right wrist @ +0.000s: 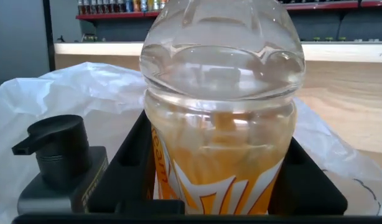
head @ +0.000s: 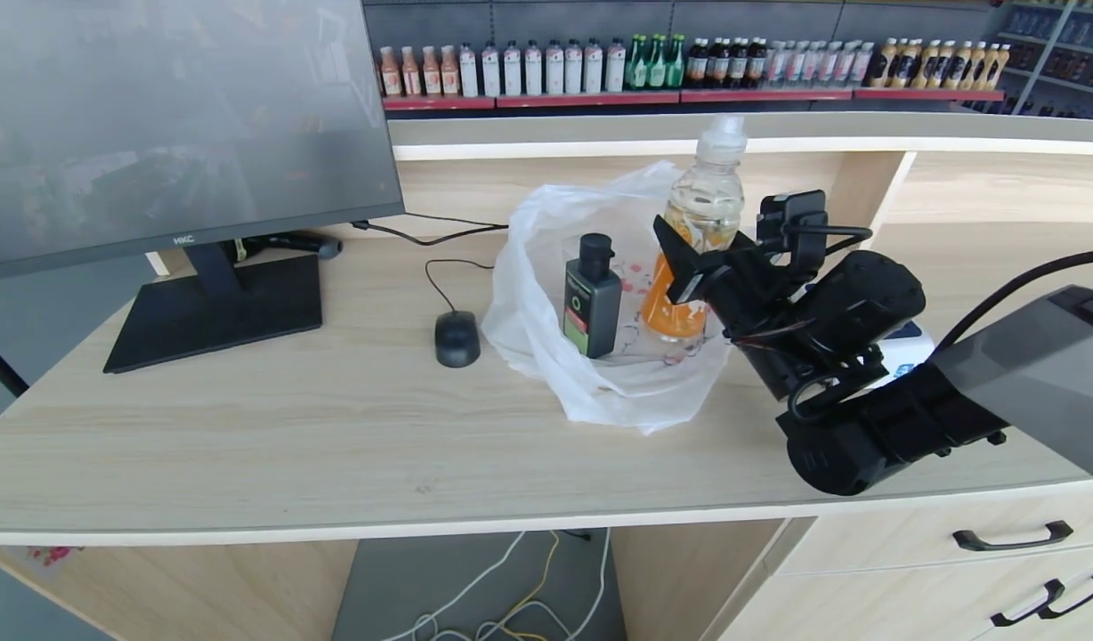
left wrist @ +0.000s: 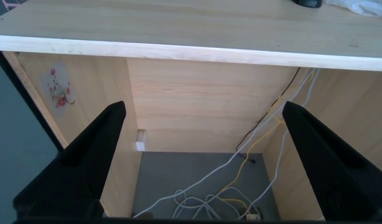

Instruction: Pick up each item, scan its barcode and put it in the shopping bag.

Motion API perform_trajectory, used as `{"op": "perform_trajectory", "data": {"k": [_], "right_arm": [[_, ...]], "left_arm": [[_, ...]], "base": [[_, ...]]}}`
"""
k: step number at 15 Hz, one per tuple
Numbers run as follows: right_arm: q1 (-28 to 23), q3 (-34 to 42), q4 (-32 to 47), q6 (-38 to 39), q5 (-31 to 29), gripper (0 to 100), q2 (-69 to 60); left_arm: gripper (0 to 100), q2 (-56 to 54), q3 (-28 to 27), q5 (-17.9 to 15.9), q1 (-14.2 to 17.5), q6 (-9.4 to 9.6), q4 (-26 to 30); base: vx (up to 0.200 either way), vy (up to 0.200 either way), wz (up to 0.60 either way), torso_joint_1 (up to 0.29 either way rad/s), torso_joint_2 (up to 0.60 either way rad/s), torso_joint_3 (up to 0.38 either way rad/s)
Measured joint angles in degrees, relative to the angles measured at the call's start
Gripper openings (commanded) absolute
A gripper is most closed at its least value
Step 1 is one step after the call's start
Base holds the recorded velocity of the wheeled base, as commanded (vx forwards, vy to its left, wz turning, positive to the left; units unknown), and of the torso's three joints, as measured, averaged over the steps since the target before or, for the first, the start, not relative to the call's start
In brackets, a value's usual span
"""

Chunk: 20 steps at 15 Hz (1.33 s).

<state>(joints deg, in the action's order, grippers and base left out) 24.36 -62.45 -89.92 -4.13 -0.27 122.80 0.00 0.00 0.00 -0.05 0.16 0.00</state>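
Right wrist view: our right gripper (right wrist: 219,180) clamps the bottle (right wrist: 222,81) at its label, in the bag (right wrist: 60,93); we judge it heavy, slick. Our left gripper (left wrist: 203,162) gapes wide.

Bright, even light; soft shadows; reflections on the monitor (head: 182,116); counter (head: 244,427) edge bows.

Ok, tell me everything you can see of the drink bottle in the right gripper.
The drink bottle is clear plastic with a pale cap, an orange label round its lower half and pale liquid inside. It stands upright in the open mouth of the white shopping bag, beside a dark pump bottle. The right gripper is shut on it, fingers on either side at label height. Whether its base rests on anything is hidden.
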Motion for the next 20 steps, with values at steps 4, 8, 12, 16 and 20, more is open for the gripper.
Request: {"op": "perform_trajectory", "data": {"k": [4, 8, 12, 16, 20], "right_arm": [[-0.1, -0.3, -0.2, -0.1, 0.0, 0, 1.5], [-0.5, -0.4, -0.3, 0.5, 0.1, 0, 3.0], [-0.7, -0.7, -0.1, 0.4, 0.0, 0, 3.9], [-0.1, -0.6, 0.0, 0.3, -0.1, 0, 4.1], [-0.1, -0.5, 0.0, 0.3, -0.1, 0, 4.3]], "left_arm": [[100, 0.0, 0.0, 0.0, 0.0, 0.0, 0.0], [100, 0.0, 0.0, 0.0, 0.0, 0.02, 0.0], [100, 0.0, 0.0, 0.0, 0.0, 0.02, 0.0], [100, 0.0, 0.0, 0.0, 0.0, 0.02, 0.0], [100, 0.0, 0.0, 0.0, 0.0, 0.02, 0.0]], "base": [[0.0, 0.0, 0.0, 0.0, 0.0, 0.0], [0.0, 0.0, 0.0, 0.0, 0.0, 0.0], [0.0, 0.0, 0.0, 0.0, 0.0, 0.0], [0.0, 0.0, 0.0, 0.0, 0.0, 0.0], [0.0, 0.0, 0.0, 0.0, 0.0, 0.0]]}}
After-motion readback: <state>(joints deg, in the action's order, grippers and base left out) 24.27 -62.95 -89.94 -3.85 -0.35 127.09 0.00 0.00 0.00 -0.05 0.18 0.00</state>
